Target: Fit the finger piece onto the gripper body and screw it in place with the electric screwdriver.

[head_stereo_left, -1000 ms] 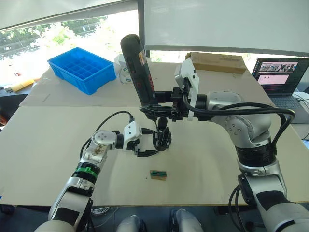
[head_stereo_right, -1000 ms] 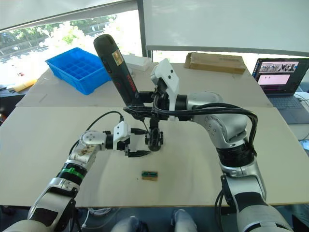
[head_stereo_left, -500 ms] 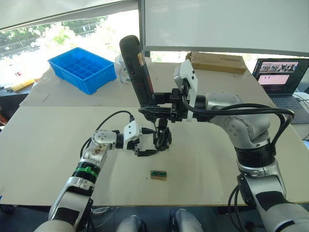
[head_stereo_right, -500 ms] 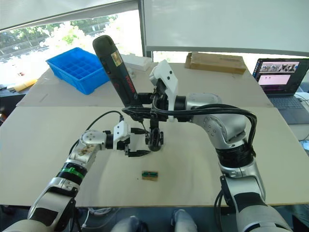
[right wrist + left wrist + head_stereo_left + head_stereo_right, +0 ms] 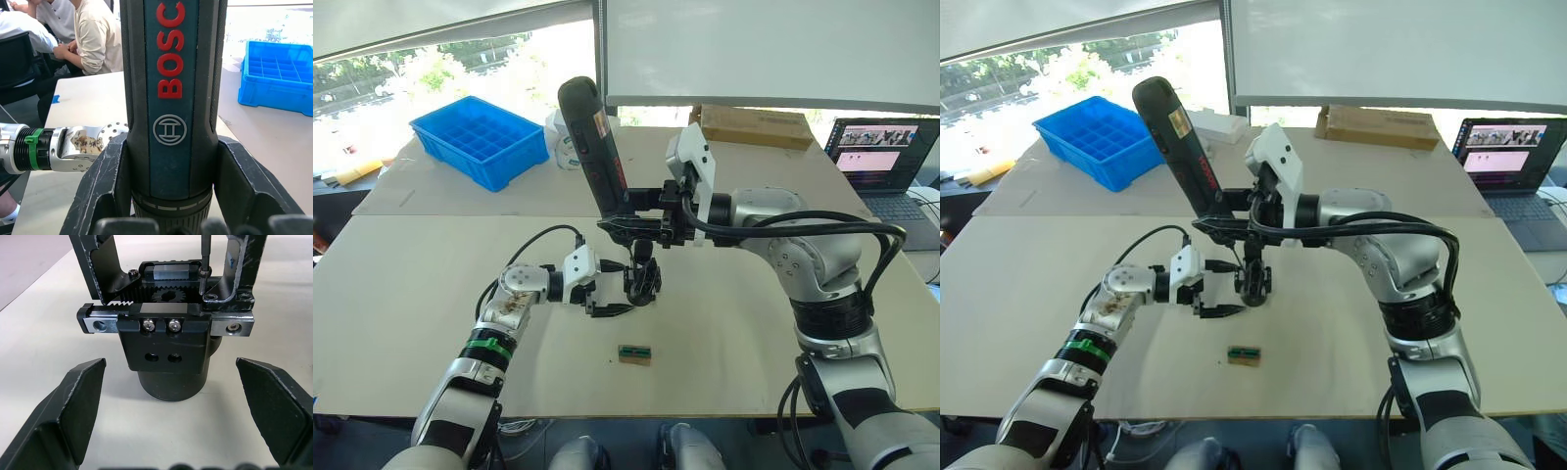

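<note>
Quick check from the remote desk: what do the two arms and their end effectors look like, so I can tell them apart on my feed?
Both arms are silver-grey metal with black joint sections and black cables. The left end effector has a white block at the wrist, two black pointed fingers, and a green band on the forearm. The right end effector has a white housing and black fingers.

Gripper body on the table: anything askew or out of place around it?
Nothing stands out. The gripper body stands upright on the table, the left gripper open around it, and the electric screwdriver, tilted in the right gripper, has its bit on a top screw.
</note>
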Controlling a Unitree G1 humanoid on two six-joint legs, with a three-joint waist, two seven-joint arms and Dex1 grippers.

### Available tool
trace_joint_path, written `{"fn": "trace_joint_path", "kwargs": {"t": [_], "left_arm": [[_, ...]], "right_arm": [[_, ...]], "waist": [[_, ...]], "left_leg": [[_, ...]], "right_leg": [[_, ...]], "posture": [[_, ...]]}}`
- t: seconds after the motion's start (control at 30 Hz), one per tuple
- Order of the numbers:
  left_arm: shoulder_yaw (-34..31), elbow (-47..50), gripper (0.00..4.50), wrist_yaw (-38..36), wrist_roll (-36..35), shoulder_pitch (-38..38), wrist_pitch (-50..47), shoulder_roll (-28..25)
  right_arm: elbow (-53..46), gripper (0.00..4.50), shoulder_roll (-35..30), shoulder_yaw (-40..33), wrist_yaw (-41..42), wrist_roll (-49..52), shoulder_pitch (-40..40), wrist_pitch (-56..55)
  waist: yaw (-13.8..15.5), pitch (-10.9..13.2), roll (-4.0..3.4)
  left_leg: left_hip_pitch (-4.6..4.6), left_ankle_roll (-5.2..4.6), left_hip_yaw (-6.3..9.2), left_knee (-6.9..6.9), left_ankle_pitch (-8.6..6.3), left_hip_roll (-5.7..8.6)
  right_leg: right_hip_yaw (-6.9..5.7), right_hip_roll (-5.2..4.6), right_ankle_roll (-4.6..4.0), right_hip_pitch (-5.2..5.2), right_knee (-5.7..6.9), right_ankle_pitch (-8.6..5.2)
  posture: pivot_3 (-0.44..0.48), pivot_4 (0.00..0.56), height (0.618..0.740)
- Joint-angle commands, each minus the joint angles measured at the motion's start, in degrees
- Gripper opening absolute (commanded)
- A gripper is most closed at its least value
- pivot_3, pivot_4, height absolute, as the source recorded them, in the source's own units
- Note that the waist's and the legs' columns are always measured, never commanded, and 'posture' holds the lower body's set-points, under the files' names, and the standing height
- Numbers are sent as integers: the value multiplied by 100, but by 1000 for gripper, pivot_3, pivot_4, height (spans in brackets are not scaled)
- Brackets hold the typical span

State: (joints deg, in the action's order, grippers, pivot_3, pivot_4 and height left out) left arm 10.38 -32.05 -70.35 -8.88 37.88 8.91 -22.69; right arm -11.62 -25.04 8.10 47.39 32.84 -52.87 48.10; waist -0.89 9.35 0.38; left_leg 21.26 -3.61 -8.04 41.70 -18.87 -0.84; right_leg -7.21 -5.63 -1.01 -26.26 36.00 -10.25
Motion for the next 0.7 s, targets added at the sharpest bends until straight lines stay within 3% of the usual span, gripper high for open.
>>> {"fn": "trace_joint_path", "kwargs": {"t": [0.03, 0.7], "left_arm": [[-63, 60, 4500, 2, 9, 135, 140, -19], [-63, 4, 4500, -3, 18, 139, 199, -5]], "right_arm": [[-206, 1924, 74, -222, -22, 118, -138, -142], [-313, 1924, 90, -287, -51, 209, -245, -26]], "waist": [[-1, 0, 0], [0, 0, 0]], "left_leg": [[0, 0, 0, 0, 0, 0], [0, 0, 0, 0, 0, 0]], "right_leg": [[0, 0, 0, 0, 0, 0], [0, 0, 0, 0, 0, 0]], "posture": [[0, 150, 738], [0, 150, 738]]}}
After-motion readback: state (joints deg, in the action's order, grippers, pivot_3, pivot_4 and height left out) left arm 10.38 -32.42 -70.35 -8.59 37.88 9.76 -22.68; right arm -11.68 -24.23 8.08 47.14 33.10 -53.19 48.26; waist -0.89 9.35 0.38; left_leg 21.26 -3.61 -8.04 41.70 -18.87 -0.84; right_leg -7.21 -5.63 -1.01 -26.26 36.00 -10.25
